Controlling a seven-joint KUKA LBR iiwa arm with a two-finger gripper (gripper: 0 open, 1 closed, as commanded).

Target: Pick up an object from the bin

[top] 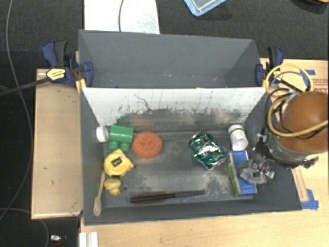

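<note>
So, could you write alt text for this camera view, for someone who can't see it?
A robot arm's claw hangs over a blue flat thing at the right end of a grey metal bin. Further left lie a crumpled green packet, an orange disc, a green bottle and a yellow tape measure.

The grey metal bin (169,175) has a scuffed floor. Along its left side lie a green bottle with a white cap (116,134), a round orange-red disc (147,144) just beside it, a yellow tape measure (118,163), a small yellow toy (112,185) and a thin wooden stick (98,195). A long dark rod (167,195) lies along the front. Right of the middle sits a crumpled green packet (206,150), and near the right wall a white cylinder (237,137) and a flat blue box (239,176).
</note>
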